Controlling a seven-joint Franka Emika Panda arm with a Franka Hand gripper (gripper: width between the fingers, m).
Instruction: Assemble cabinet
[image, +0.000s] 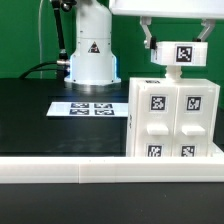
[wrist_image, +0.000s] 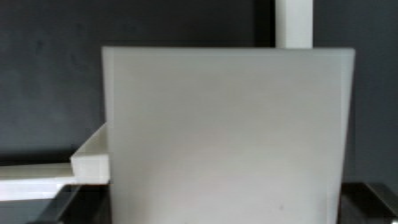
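Our gripper (image: 177, 50) is pinching a small tagged white block (image: 180, 55) just over the cabinet (image: 175, 120), upper right of the frame.

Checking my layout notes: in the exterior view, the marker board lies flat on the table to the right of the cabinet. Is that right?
Not quite. The exterior view shows the marker board lying flat on the table to the left of the cabinet, not to its right.
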